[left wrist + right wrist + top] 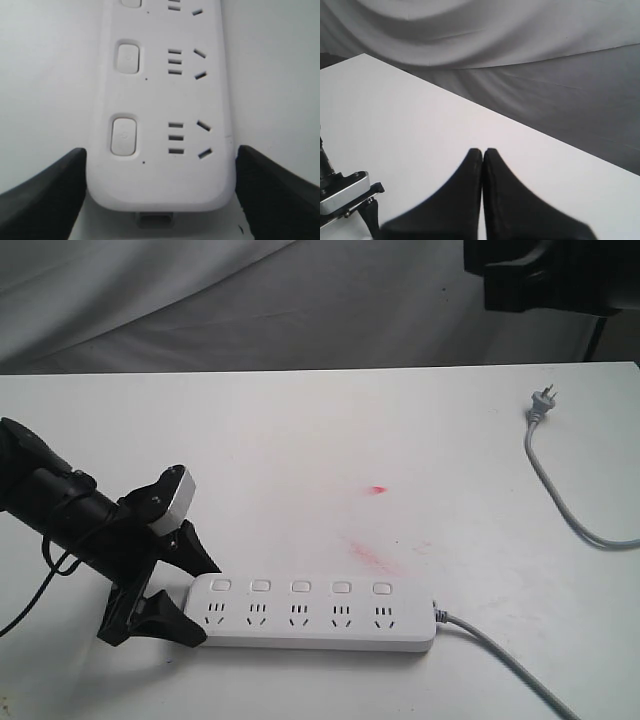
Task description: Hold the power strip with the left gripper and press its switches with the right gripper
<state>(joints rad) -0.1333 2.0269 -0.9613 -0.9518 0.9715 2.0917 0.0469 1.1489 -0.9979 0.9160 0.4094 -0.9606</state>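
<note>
The black left gripper straddles the left end of the long flat white plastic power strip. Its fingers are spread wide, one against each long edge, and seem to clamp it on the white table. The strip runs left to right, with its five small square white switches along the far edge. The black right gripper, fingers pressed together and empty, sits well apart from the strip, up and to its right.
</note>
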